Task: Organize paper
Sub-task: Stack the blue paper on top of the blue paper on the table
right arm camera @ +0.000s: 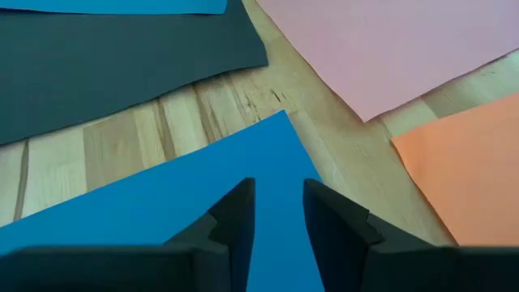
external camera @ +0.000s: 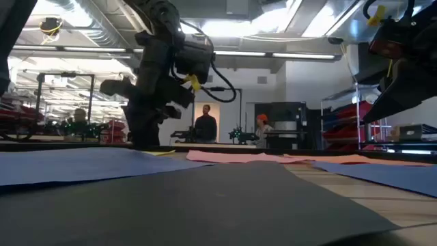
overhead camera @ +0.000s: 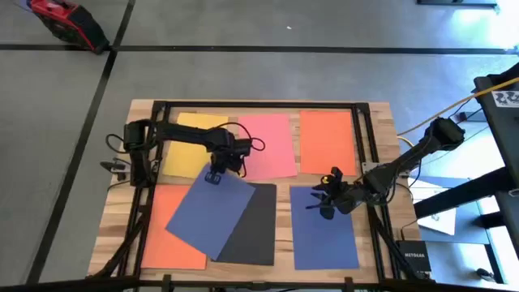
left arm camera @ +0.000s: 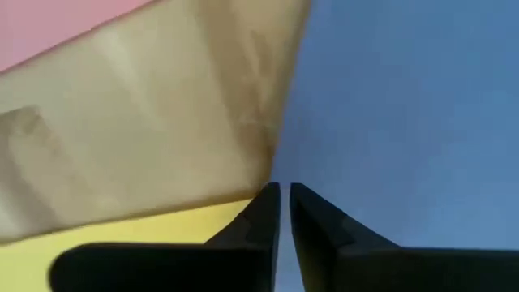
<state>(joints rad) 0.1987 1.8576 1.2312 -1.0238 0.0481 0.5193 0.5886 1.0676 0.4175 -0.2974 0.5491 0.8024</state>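
Note:
Several sheets of paper lie flat on the wooden table. Along the far side are a yellow sheet [overhead camera: 185, 146], a pink sheet [overhead camera: 268, 144] and an orange sheet [overhead camera: 327, 141]. Along the near side are a second orange sheet [overhead camera: 166, 239], a black sheet [overhead camera: 255, 227] and a dark blue sheet [overhead camera: 323, 231]. A second dark blue sheet [overhead camera: 209, 215] lies askew over the near orange and black sheets. My left gripper [overhead camera: 215, 175] is shut and stands at this sheet's far corner. My right gripper [overhead camera: 328, 196] hangs open above the far corner of the right blue sheet [right arm camera: 162, 219], clear of it. My left gripper comes from above, pointing down, and its shut fingertips [left arm camera: 268, 203] meet the askew blue sheet at its far corner [left arm camera: 304, 174], right on the edge. The sheet lies flat on the table and the sheets beneath. Whether paper sits between the fingers does not show.
A black frame rail [overhead camera: 243, 104] runs around the tabletop. Bare wood [right arm camera: 203, 105] shows between the black, pink and right blue sheets. People stand in the room far behind the table [external camera: 205, 126]. A red device [overhead camera: 69, 20] sits on the floor beyond the table's far left.

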